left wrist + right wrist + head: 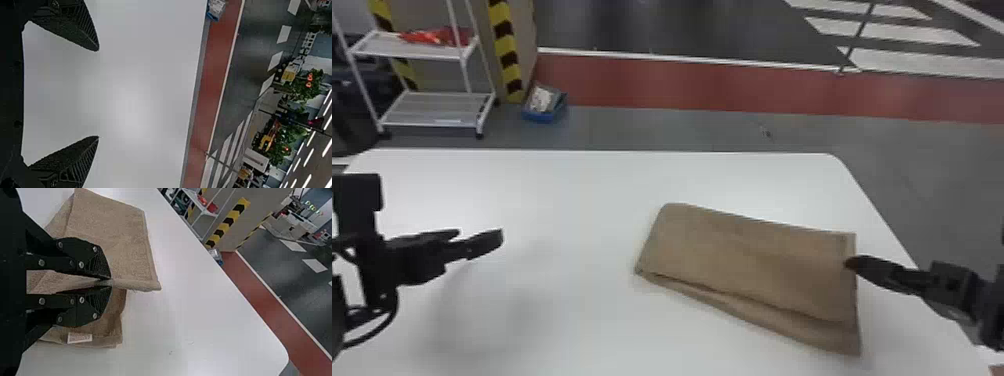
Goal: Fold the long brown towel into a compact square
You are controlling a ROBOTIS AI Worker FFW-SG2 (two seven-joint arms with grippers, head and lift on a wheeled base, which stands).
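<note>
One brown towel edge [141, 284], pinched by the right gripper [110, 282], risked being skewed by uneven pulling, the left gripper [98, 93] spread wide.

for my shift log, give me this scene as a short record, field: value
towel: brown towel, folded over in layers, longer than wide, on the right part of the table
towel edges: layers not lined up along the near side
right gripper: right gripper at the towel's right end, fingers closed on its edge
left gripper: left gripper over the left part of the table, fingers apart, nothing between them
surface: white table
beyond table: white shelf rack, blue bin
task state: not yet a compact square
</note>
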